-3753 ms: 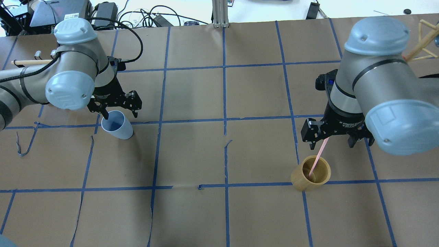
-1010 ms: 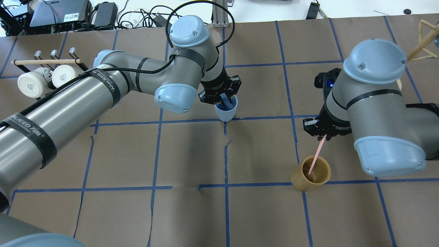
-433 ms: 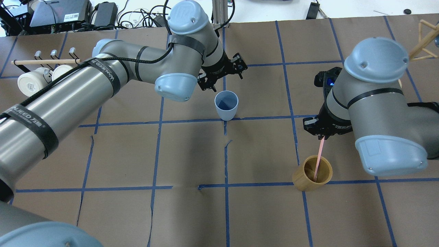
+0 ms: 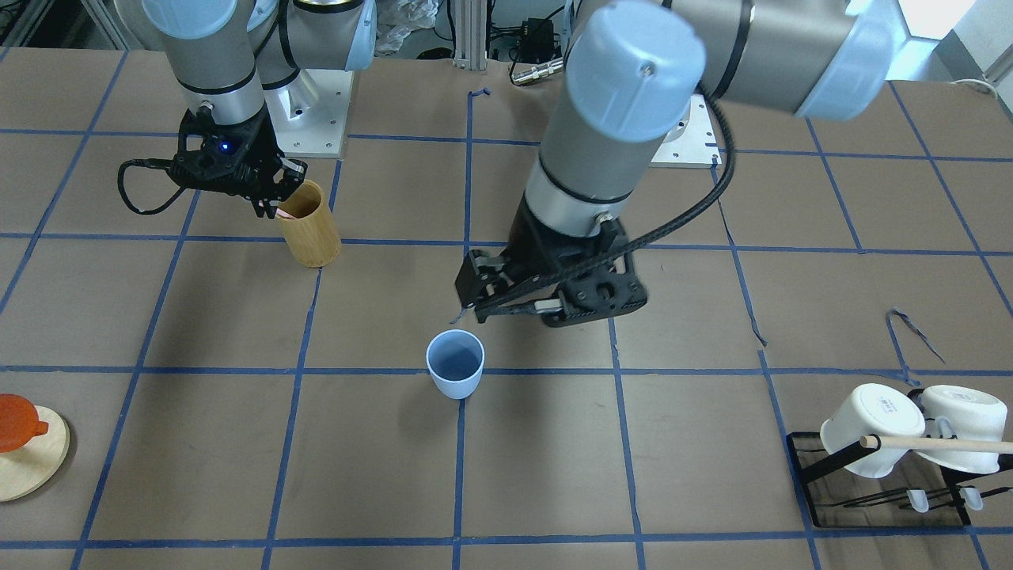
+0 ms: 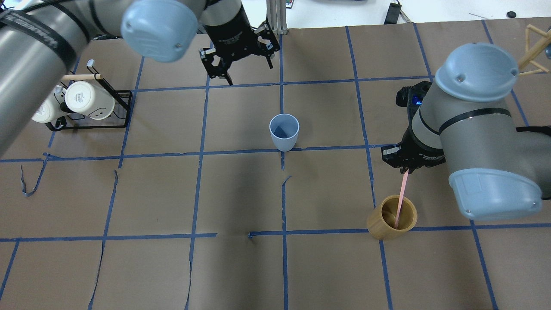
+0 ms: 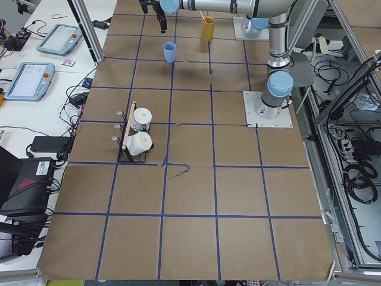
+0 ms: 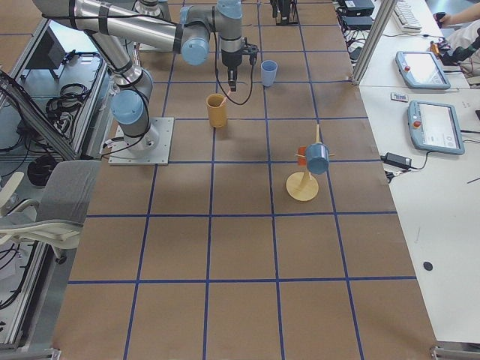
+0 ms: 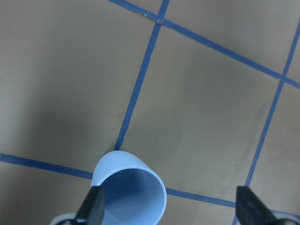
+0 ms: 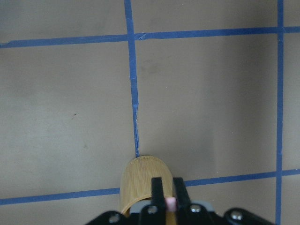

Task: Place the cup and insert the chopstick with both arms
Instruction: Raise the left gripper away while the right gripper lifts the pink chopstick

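Observation:
The pale-blue cup (image 5: pixel 284 131) stands upright and alone at the table's middle, also in the front view (image 4: pixel 455 364) and the left wrist view (image 8: pixel 129 192). My left gripper (image 5: pixel 247 69) (image 4: pixel 506 309) is open and empty, raised well above the cup and apart from it. My right gripper (image 5: pixel 407 169) (image 4: pixel 269 207) is shut on the top of the pale-pink chopstick (image 5: pixel 401 198) (image 9: pixel 170 204). The stick's lower end sits inside the tan bamboo cylinder (image 5: pixel 391 217) (image 4: pixel 310 226) (image 9: pixel 136 180).
A black rack with two white mugs (image 5: pixel 86 101) (image 4: pixel 878 431) and a long wooden rod stands on my left side. A round wooden stand with an orange piece (image 4: pixel 20 443) sits far on my right. A wooden cup tree (image 7: pixel 307 176) holds a blue cup.
My left gripper carried the cup from the left to the middle, opened, let it go and rose away. My right gripper closed on the chopstick, which now stands more upright.

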Motion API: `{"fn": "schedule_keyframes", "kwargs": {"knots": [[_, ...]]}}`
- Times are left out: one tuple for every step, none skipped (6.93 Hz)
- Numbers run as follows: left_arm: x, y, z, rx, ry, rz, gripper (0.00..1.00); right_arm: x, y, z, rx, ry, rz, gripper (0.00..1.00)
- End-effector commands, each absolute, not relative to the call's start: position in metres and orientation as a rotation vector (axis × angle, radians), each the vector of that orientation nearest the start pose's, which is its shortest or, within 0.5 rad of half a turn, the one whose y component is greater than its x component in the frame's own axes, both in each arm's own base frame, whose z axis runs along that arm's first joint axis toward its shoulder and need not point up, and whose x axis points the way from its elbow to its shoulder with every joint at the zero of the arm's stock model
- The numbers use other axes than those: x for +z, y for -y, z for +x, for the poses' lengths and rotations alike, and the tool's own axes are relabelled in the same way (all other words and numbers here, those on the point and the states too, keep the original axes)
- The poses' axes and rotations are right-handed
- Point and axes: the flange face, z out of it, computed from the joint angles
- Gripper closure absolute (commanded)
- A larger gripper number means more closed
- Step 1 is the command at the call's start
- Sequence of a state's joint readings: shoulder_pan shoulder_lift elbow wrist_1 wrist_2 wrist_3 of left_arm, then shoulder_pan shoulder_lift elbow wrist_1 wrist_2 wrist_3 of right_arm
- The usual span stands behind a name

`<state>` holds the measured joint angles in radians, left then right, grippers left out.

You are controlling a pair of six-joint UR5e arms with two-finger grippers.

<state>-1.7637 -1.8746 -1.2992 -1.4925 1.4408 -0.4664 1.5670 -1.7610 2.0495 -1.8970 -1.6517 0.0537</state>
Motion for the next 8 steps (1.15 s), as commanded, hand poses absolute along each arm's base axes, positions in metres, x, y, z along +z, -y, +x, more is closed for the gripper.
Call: {"fn": "schedule_keyframes", "kwargs": {"knots": [[0.468,0.559,-0.184,0.031,-3.102,-0.111,0.0,0.411,0.407,0.126,-0.008,-3.197,0.091,0.83],[0.46,0.534,-0.177,0.04,-3.046,-0.093,0.0,0.431,0.412,0.126,0.015,-3.199,0.09,0.83],[0.457,0.508,-0.172,0.062,-3.041,-0.069,0.0,0.449,0.415,0.125,-0.004,-3.208,0.074,0.83],[0.474,0.507,-0.16,-0.015,-3.049,-0.08,0.0,0.472,0.42,0.126,-0.073,-3.204,0.069,0.85],[0.486,0.512,-0.152,-0.037,-3.057,-0.109,0.0,0.496,0.43,0.129,-0.143,-3.193,0.063,0.91],[0.489,0.515,-0.15,-0.043,-3.063,-0.116,0.0,0.51,0.447,0.133,-0.183,-3.185,0.049,0.94],[0.493,0.517,-0.15,-0.059,-3.064,-0.117,0.0,0.525,0.464,0.145,-0.234,-3.177,0.006,1.0],[0.495,0.515,-0.151,-0.058,-3.059,-0.112,0.0,0.539,0.479,0.177,-0.295,-3.135,-0.083,1.0]]}}
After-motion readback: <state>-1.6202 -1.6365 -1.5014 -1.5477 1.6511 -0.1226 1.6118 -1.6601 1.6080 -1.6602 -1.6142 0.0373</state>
